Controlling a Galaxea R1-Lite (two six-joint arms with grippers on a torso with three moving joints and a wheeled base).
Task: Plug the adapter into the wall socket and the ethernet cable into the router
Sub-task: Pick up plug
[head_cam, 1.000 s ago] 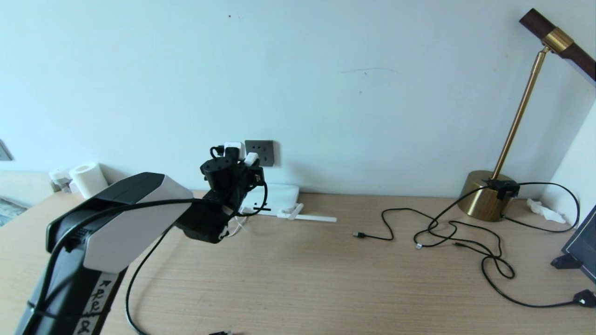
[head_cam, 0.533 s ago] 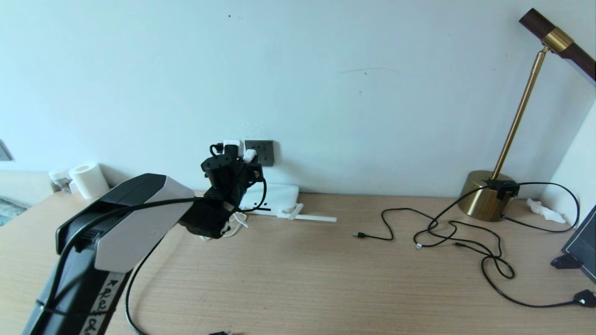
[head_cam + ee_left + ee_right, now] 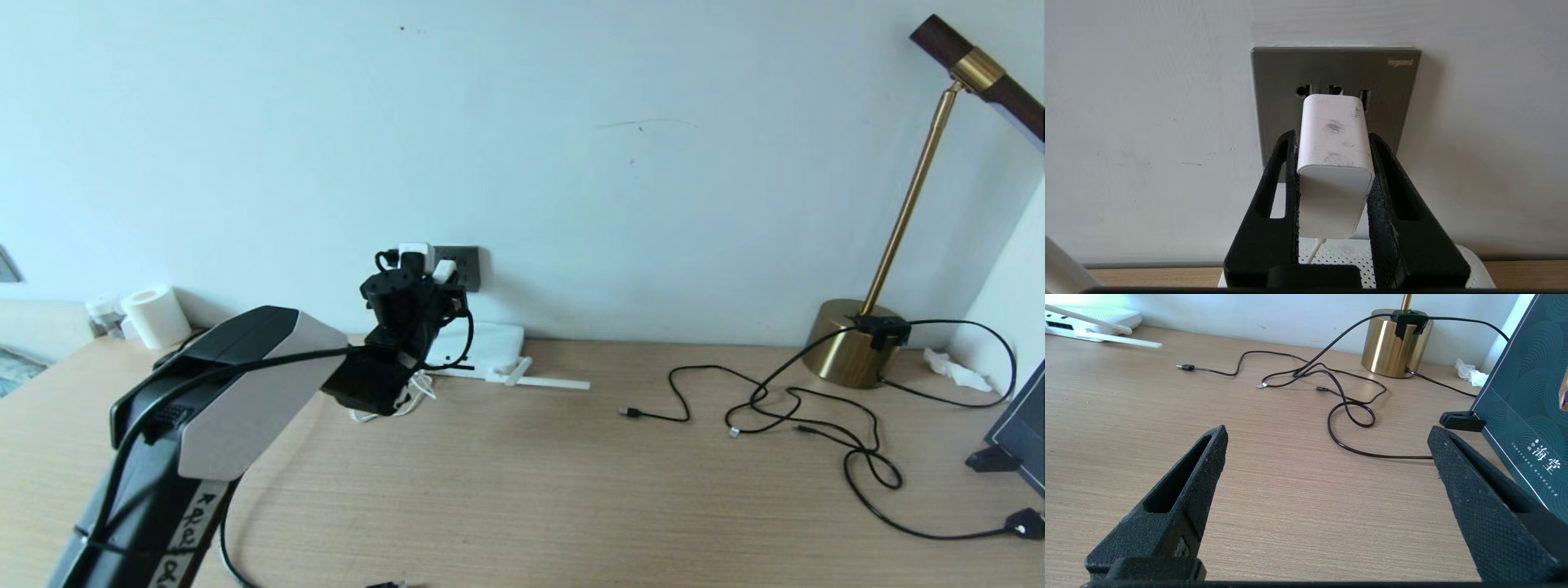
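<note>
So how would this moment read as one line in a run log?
left gripper: shut on adapter | adapter: at wall socket, seating unclear | right gripper: open, idle over desk

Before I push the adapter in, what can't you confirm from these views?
- Adapter prongs: left wrist view, hidden by its own body, so alignment with the wall socket holes is unclear.
- Socket's lower holes: covered by the adapter and left pincer.
- Router ports: head view, blocked by the left arm.
- Ethernet cable: head view, cut off at the bottom edge.

White adapter (image 3: pixel 1334 163) held against grey wall socket (image 3: pixel 1274 81).
</note>
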